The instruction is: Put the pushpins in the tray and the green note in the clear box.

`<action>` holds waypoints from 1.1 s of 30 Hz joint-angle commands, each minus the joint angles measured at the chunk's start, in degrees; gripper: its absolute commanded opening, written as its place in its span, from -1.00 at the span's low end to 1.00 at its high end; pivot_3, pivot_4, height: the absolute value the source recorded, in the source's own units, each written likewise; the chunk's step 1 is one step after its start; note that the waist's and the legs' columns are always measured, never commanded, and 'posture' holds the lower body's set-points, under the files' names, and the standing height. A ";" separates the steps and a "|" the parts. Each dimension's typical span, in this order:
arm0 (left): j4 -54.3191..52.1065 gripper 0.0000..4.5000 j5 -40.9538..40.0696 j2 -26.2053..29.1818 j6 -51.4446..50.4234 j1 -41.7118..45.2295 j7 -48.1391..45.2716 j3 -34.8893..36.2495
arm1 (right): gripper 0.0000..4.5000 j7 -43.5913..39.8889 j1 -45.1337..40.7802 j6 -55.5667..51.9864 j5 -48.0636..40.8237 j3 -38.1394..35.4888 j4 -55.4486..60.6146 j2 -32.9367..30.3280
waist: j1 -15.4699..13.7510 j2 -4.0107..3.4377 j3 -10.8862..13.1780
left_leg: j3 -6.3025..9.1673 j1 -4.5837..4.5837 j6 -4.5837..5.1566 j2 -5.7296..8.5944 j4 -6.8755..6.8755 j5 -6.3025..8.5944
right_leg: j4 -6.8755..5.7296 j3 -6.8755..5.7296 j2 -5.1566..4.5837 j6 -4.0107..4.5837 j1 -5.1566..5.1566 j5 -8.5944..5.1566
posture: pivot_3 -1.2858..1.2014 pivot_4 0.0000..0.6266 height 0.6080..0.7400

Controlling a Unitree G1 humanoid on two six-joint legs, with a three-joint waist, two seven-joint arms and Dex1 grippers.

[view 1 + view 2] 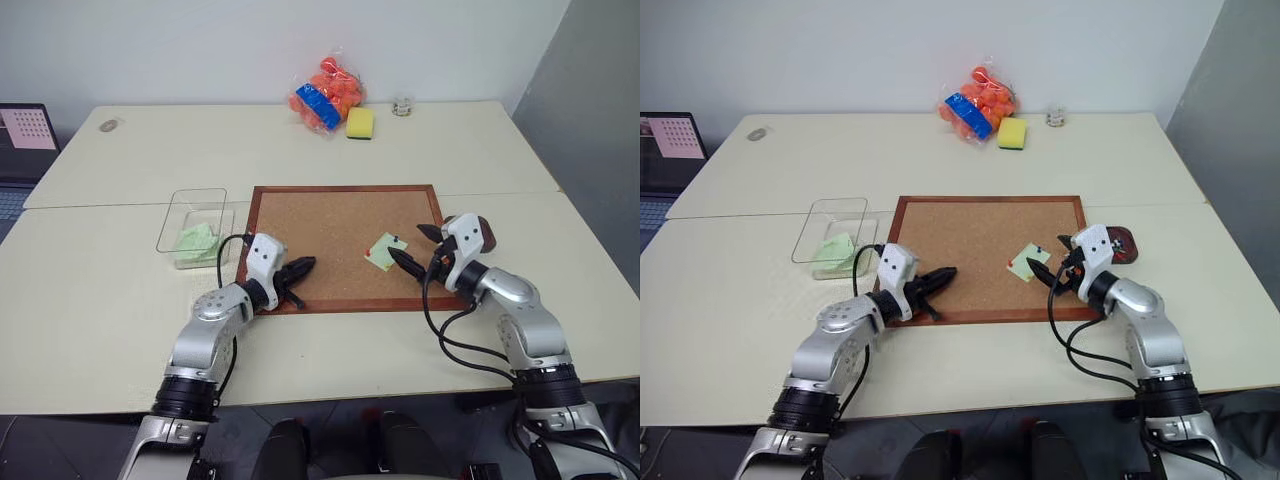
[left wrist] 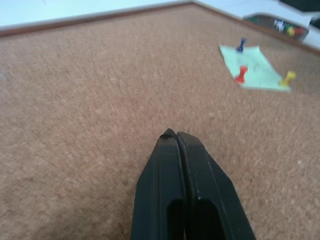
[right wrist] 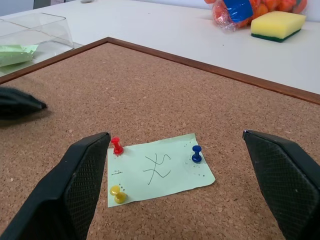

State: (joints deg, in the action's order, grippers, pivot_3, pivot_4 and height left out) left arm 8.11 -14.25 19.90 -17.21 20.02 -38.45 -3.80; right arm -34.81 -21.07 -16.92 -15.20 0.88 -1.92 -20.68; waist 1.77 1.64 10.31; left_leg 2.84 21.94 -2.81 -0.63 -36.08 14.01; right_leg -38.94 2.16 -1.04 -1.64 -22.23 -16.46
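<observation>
1. While pinned flat on the cork board, toward its right side, green note held by three pushpins: red pin, yellow pin, blue pin.
2. Just off the board's right edge, tray with several pins already inside; off its left edge, clear box holding crumpled green paper.
3. Right gripper spread wide, hovering at the note from the board's right edge; left gripper pressed together on nothing, over the board's near-left corner.
4. Risk, judged: pulling a pin at a slant could tear or lift the note; wide fingers could catch paper along with a pin; a small pin head could slip and roll off.
5. Right wrist view gives each pin's colour and a scribble on the note; head views reduce these to specks, yet place tray and box against the board.
</observation>
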 commanded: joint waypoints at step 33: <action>4.08 -1.00 4.83 -0.53 -0.67 -0.11 1.09 -2.84 | 0.41 0.78 -11.92 6.70 2.93 -0.39 -23.56 5.50 | 0.08 -0.21 -0.13 | -0.04 -0.58 0.17 -0.04 0.02 -0.10 | 0.07 0.08 -0.03 -0.38 0.50 -0.01 | 0.03 -0.52 1.00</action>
State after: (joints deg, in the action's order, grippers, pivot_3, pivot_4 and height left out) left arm 9.76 -10.33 19.39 -16.09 20.77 -37.12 -5.77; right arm -33.50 -31.32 -11.72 -12.35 1.18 -25.47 -15.28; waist 1.85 1.42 10.18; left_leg 2.80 21.36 -2.64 -0.67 -36.06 13.90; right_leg -38.87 2.23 -1.07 -2.02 -21.73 -16.47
